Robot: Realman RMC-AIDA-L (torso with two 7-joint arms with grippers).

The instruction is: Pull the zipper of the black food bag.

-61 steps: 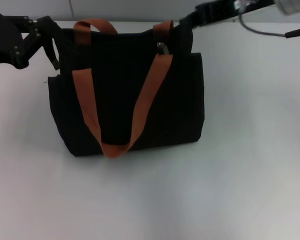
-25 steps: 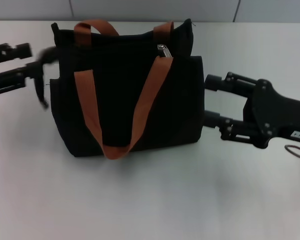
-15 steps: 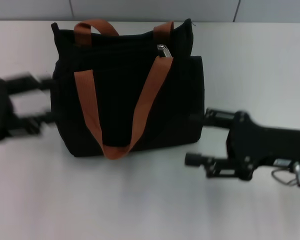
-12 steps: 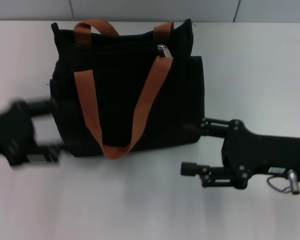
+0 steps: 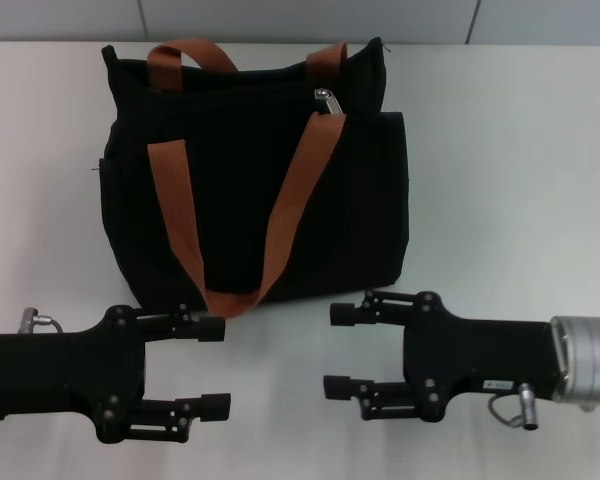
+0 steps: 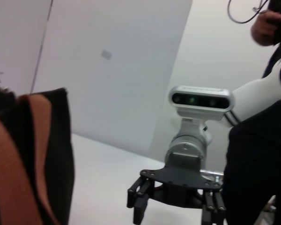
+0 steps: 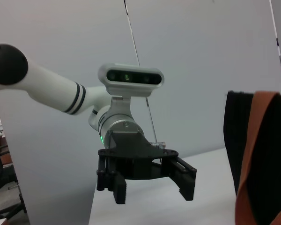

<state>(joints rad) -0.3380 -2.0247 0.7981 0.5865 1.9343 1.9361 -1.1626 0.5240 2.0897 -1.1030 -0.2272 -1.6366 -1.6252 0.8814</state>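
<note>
The bag (image 5: 255, 175) stood upright at the far side of your white table (image 5: 520, 180), its front pocket facing the robot and one orange strap (image 5: 280, 200) hanging in a long loop down the front. A second strap (image 5: 185, 52) arched over the top edge toward the robot's left. The zipper (image 5: 326, 97), a small silver tab, sat on the bag's top edge toward the robot's right, just above where the front strap meets the rim.

Your left gripper (image 5: 212, 366) hovered low over the table at the near left, fingers spread wide with nothing between them, pointing toward the other arm. Its upper finger lay just beside the bag's bottom edge and the strap loop; whether it touched cannot be told.

Your right gripper (image 5: 338, 349) mirrored it at the near right, fingers likewise spread and empty, clear of the bag.

The two faced each other with a gap of bare table between them, both well apart from the zipper. Each wrist view caught the opposite gripper, left (image 7: 145, 180) and right (image 6: 175, 199), past a corner of the bag.
</note>
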